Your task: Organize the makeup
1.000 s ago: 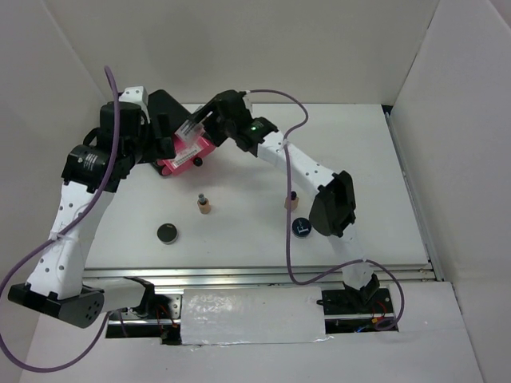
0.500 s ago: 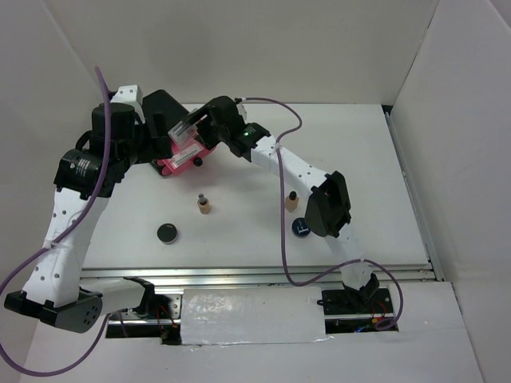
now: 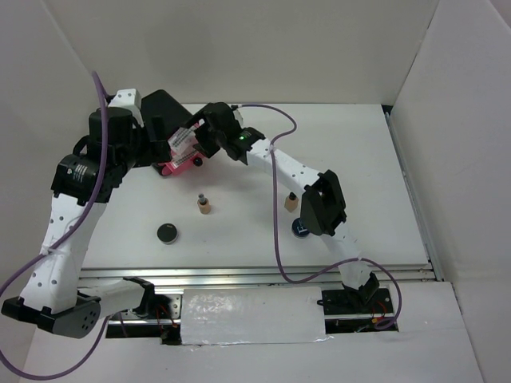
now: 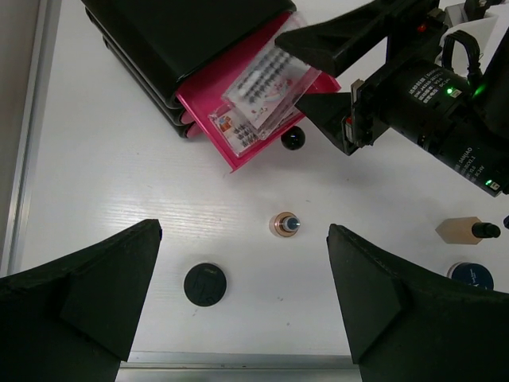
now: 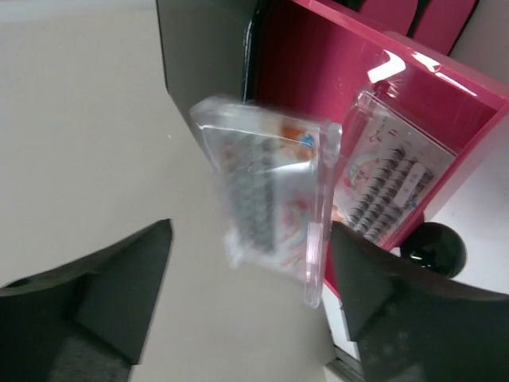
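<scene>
Left wrist view gives me the best read right now. My right tool point(image 4: 296, 72) is out over the open pink drawer point(image 4: 207, 91) of the black box point(image 4: 183, 32), and as far as I can tell it's letting go of a clear packet point(image 4: 266, 79), tilted just above the drawer. A second packet point(image 4: 238, 127) lies flat inside that drawer, near its front edge, with the black drawer knob point(image 4: 293, 139) just to its right.

So I judge the step in hand is filing this packet beside its twin. Next I need to finish letting go over the tray, then move away without knocking the one inside.

My left tool point(image 4: 242, 232) hangs high with its jaws wide apart and holds nothing.

Out on the white surface point(image 4: 119, 199) four pieces wait. One tan bottle point(image 4: 284, 224) stands upright near the middle and a plain black compact point(image 4: 205, 284) sits nearer and to its left. Off to the right, another tan bottle point(image 4: 460, 231) stands upright, with the blue-rimmed compact point(image 4: 471, 273) just nearer than it.

Writing? Both packets carry red print and rows of dark marks, but it's too small for me to read. I can't make out any brand.
</scene>
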Motion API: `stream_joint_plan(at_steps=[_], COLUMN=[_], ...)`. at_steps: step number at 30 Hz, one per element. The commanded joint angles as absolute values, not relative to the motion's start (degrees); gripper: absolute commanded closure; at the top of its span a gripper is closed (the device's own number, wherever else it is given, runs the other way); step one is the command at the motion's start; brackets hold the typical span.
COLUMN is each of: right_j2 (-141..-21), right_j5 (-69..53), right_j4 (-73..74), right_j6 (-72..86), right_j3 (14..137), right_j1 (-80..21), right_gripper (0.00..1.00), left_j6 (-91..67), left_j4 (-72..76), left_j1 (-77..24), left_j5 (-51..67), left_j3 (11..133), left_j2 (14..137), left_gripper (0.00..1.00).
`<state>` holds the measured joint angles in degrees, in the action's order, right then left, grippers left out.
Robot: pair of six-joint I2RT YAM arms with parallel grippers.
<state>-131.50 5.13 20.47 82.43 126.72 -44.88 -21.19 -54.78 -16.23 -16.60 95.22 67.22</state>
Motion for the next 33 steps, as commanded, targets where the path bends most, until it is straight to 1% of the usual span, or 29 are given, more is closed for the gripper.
stream_joint_plan(at_steps=[1, 2, 8, 12, 13, 14, 15, 16, 18, 19, 21, 22, 23, 25, 27, 28, 30, 31, 33], right_j2=[-129.4, -128.4, -124.7, -116.0, -110.5, -107.4, -101.7, -99.0, -93.8, -89.5, -84.1, -82.6, -81.1, -77.2, -73.6, -72.3, -68.7, -67.4, -63.8], right_j5=[5.4, 5.7, 7.6, 11.9, 12.6, 13.2, 14.5, 15.0, 15.6, 15.7, 15.2, 15.3, 15.9, 18.4, 19.8, 20.3, 20.6, 20.3, 20.0], right_j4=[17.0, 16.3, 14.1, 12.1, 10.9, 9.7, 8.0, 7.4, 6.9, 7.5, 10.6, 11.9, 13.6, 18.2, 21.7, 22.1, 23.4, 23.4, 23.4], right_j6=[82.0, 81.7, 79.8, 78.8, 78.7, 77.9, 77.3, 75.7, 73.1, 70.2, 66.9, 62.9, 61.1, 56.4, 54.6, 53.0, 52.5, 51.9, 51.2], right_j3=[126.2, 125.2, 123.9, 115.0, 108.2, 104.7, 101.2, 94.9, 89.8, 86.4, 84.3, 82.6, 82.0, 79.7, 76.2, 74.6, 70.2, 68.6, 64.8], right_j1=[-45.5, -45.5, -44.8, -41.9, -41.0, -38.5, -37.3, -35.8, -31.9, -30.8, -28.0, -27.3, -27.1, -26.9, -26.6, -26.4, -26.0, -25.3, -24.8], right_gripper=[0.08, 0.0, 0.0, 0.0, 0.0, 0.0, 0.0, 0.0, 0.0, 0.0, 0.03, 0.05, 0.06, 0.08, 0.08, 0.08, 0.07, 0.07, 0.07], left_j6=[-21.0, -21.0, -20.7, -18.9, -17.3, -16.7, -16.4, -15.2, -14.2, -13.1, -12.4, -11.7, -11.4, -10.9, -10.1, -9.8, -9.5, -9.7, -9.1], left_j4=[-52.7, -53.0, -52.6, -50.3, -49.5, -48.3, -46.6, -45.6, -43.4, -42.7, -41.7, -41.6, -41.7, -42.5, -42.8, -43.2, -43.6, -45.1, -45.4], left_j1=[-16.3, -16.3, -16.3, -16.3, -16.4, -16.4, -16.5, -17.1, -18.3, -19.9, -21.5, -23.4, -24.3, -27.5, -31.2, -32.4, -34.4, -34.5, -34.5], left_j5=[-16.9, -17.0, -17.1, -15.0, -13.9, -12.8, -11.3, -10.1, -10.0, -11.6, -14.8, -18.2, -19.7, -23.7, -27.2, -30.0, -31.5, -31.8, -32.9], left_j3=[94.7, 94.8, 94.4, 91.4, 90.4, 89.2, 87.4, 86.4, 84.8, 84.5, 84.5, 84.7, 86.3, 88.1, 90.7, 91.5, 94.4, 95.5, 97.6], left_j2=[65.8, 65.8, 66.2, 66.5, 66.8, 66.9, 67.6, 68.2, 70.8, 72.0, 75.9, 77.4, 79.0, 83.8, 88.3, 90.0, 95.1, 96.9, 101.1], left_gripper=[0.01, 0.01, 0.01, 0.01, 0.07, 0.09, 0.12, 0.22, 0.31, 0.45, 0.59, 0.7, 0.76, 0.82, 0.84, 0.86, 0.91, 1.0, 1.0])
